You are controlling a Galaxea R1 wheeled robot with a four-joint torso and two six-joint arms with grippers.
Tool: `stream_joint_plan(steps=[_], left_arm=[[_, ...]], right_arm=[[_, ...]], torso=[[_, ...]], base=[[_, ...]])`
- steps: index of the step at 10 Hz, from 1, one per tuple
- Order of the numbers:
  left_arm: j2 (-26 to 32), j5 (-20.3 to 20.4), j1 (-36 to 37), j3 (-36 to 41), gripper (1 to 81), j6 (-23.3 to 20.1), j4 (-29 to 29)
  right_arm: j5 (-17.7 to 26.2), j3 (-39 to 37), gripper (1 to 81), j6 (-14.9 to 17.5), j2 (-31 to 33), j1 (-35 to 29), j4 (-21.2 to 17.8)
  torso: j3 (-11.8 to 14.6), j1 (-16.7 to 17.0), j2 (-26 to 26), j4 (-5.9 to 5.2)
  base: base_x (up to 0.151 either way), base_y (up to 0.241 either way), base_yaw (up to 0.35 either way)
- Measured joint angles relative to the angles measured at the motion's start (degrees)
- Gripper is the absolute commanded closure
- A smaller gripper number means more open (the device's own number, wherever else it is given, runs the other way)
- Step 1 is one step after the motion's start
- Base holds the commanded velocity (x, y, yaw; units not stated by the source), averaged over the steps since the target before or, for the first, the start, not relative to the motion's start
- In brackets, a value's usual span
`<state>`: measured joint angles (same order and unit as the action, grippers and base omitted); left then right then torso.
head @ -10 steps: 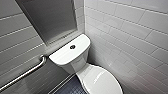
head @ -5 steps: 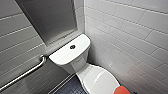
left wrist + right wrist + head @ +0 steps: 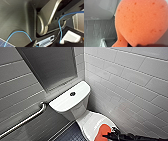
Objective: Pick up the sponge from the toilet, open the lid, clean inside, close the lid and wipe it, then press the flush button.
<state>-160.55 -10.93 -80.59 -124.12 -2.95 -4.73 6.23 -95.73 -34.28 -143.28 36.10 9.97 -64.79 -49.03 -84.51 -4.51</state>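
One sponge, orange-red and full of little pores, clamped in the right jaws and sitting right up against the wrist camera. Can't tell open or closed for the left jaws; looking at dark robot housing and a blue cable over on that side.

From the head camera: right arm coming in dark along the lower edge, sponge at the tip of the jaws, touching or just above the closed lid, can't say which. Lid white and glossy, down flat over the bowl of the toilet. Dark floor beside the bowl.

Beyond the jaws, further back: the tank, with the flush button as a small dark disc in the middle of the flat white top, well apart from the sponge. On the far side of the tank from the jaws, a metal grab bar slanting along the tiled wall. Behind the tank, a grey recessed panel. More white tiles on the wall close by the jaws.
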Motion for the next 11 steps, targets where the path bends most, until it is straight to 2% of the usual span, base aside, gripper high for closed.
stream_joint_plan(steps=[3, 5, 7, 11], left_arm=[[-0.10, 0.00, 0.00, -0.57, 1.0, 0.00, 0.00], [-0.12, -0.02, 0.00, -0.63, 1.0, 0.00, 0.00], [-0.10, -0.02, 0.00, -1.17, 1.0, 0.00, 0.02], [-0.10, -0.04, -0.05, -1.32, 1.0, 0.00, 0.02]], right_arm=[[4.27, -9.84, 81.1, -0.37, -8.16, -5.62, 0.44], [4.77, -15.37, 81.1, -1.24, -11.41, -8.59, 0.68], [5.29, -21.16, 81.1, -1.85, -14.28, -8.68, 0.77], [1.68, -33.43, 81.1, -3.75, -20.48, -6.96, 0.77]], torso=[[-0.02, 0.00, 0.00, 0.00], [-0.02, 0.00, 0.00, 0.00], [-0.02, 0.00, 0.00, 0.00], [-0.02, 0.00, 0.00, 0.00]], base=[[0.000, 0.000, 0.000], [0.000, 0.000, 0.000], [0.000, 0.000, 0.000], [0.000, 0.000, 0.000]])
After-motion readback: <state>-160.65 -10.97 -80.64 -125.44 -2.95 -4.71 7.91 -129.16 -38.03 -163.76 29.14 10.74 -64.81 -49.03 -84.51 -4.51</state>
